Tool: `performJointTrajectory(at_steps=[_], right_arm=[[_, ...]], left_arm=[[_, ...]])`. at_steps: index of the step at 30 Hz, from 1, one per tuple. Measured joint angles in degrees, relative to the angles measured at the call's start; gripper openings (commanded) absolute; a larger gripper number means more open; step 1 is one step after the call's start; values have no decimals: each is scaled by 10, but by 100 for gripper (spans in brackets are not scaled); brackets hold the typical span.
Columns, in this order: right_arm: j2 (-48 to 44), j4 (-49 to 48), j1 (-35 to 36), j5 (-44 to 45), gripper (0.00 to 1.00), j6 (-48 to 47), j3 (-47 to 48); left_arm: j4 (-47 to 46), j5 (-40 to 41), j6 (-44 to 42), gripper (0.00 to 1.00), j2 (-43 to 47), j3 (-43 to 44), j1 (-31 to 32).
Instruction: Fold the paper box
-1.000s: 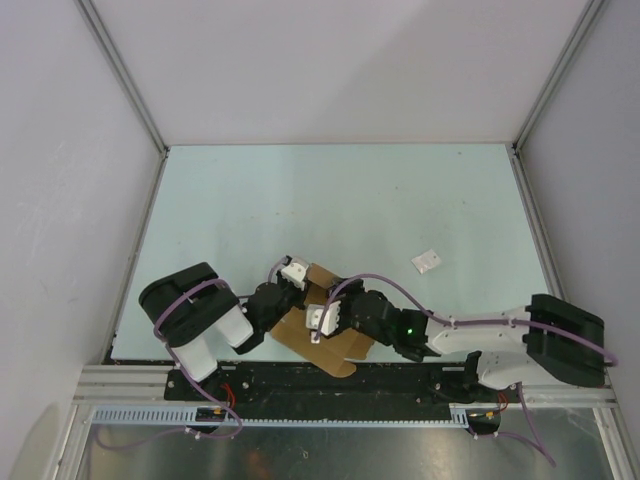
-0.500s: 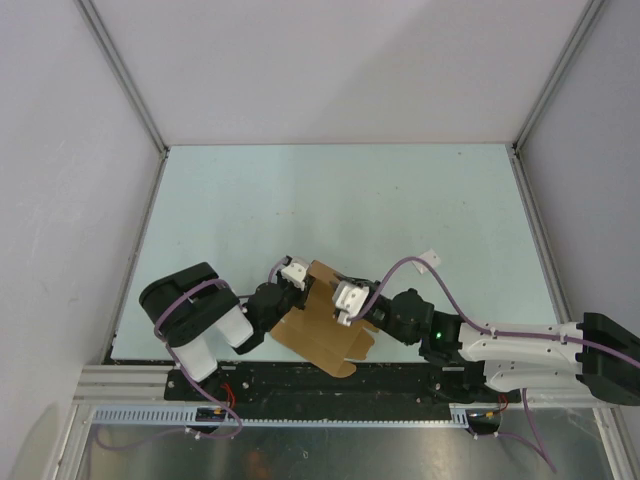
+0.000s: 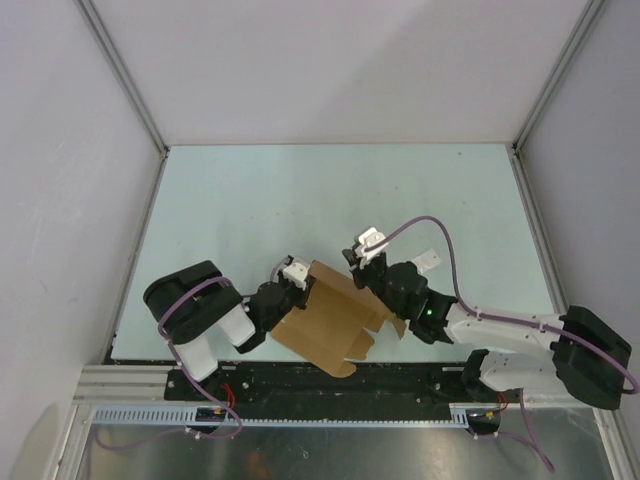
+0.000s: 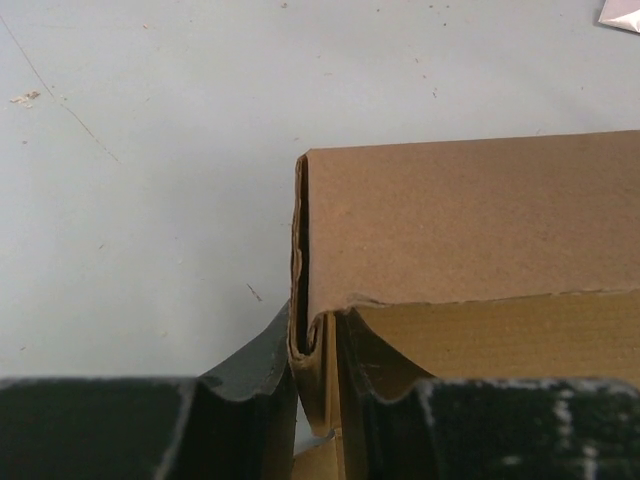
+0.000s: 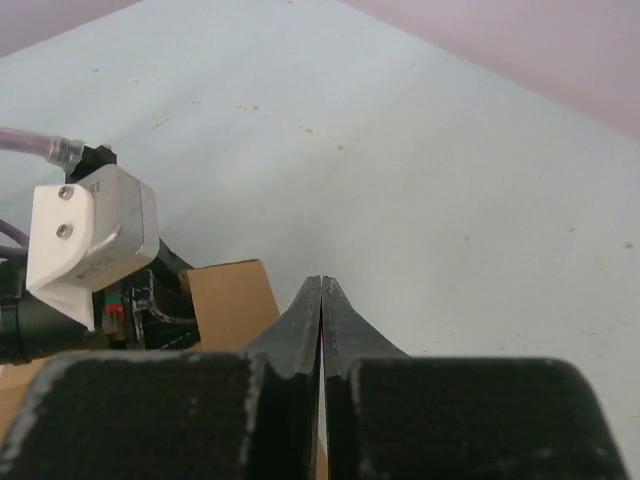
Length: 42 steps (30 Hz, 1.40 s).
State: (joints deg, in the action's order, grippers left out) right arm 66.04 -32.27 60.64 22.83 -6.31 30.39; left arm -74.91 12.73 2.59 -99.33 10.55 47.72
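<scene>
Nearest you, the paper box (image 3: 330,325) lies partly formed at the near edge of the table (image 3: 330,190), between the two arms, with a loose rounded flap (image 3: 340,360) pointing toward the bases. I'd judge that flap and the right-hand side to be the work left. Just beyond, on the box's left side, your left gripper (image 4: 315,375) is pinching a doubled cardboard wall. The wrist view shows a finger on each side of that folded edge, with the top panel running flat away from it. Treat this as your anchor: hold low on the crease, firmly enough that the thin board cannot slide, but without twisting, since the wall looks a little crumpled where it is held. Farther on, near the box's far right corner, your right gripper (image 5: 321,300) is clenched, fingers pressed together with nothing between them and tips pointing out over bare table. Whether it touches the cardboard I cannot tell. Closed like that, it serves best as a blunt pusher: set it against a panel close to a crease line and press steadily toward the anchored side. To the right of it lies a small white scrap (image 3: 427,260), well apart from the box; leave it alone.
</scene>
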Motion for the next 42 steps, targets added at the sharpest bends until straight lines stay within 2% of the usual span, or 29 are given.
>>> performJointTrajectory(at_steps=[7, 14, 32, 38, 42], right_arm=[[99, 18, -21, -63, 0, 70, 65], [173, 17, -28, -101, 0, 110, 74], [223, 0, -32, -143, 0, 141, 82], [225, -1, -32, -143, 0, 143, 84], [221, 2, -32, -143, 0, 142, 84]], left_arm=[[0, 0, 2, 24, 0, 0, 0], [0, 2, 4, 24, 0, -1, 0], [0, 2, 5, 19, 0, -5, 0], [0, 3, 5, 29, 3, -18, 0], [1, 9, 5, 43, 27, -40, 0]])
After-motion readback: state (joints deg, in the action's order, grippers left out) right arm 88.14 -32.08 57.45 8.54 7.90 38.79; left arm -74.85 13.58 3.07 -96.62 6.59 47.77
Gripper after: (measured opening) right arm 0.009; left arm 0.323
